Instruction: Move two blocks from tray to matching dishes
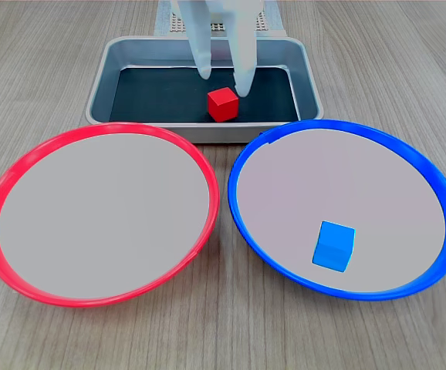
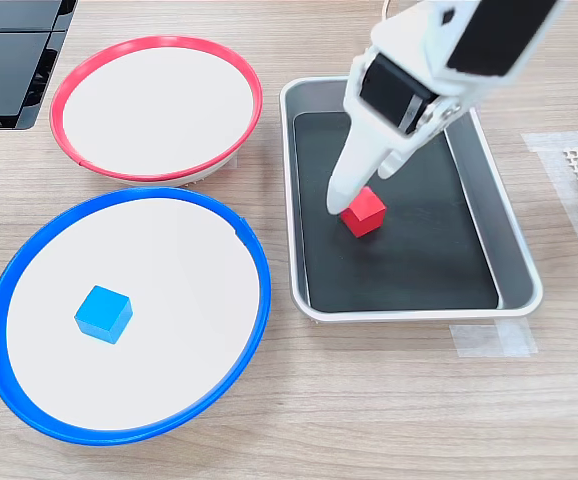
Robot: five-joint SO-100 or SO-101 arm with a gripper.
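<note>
The red block point(image 1: 223, 103), small, stiff, probably light and smooth-sided, sits on the tray point(image 1: 306, 71) floor just below the tool point(image 1: 225, 77), whose spread fingers grip nothing; best pinched across two opposite flat faces.

The arm point(image 2: 469, 40) is white plastic with blocky housings; in the second exterior view a black panel runs along its upper segment and a dark rectangular block sits inside the wrist housing. The gripper point(image 1: 224, 75) ends in two long, smooth, translucent-white fingers point(image 1: 246, 54) tapering to rounded tips. In the first exterior view a ribbed or slotted white part shows above them, blurred
</note>
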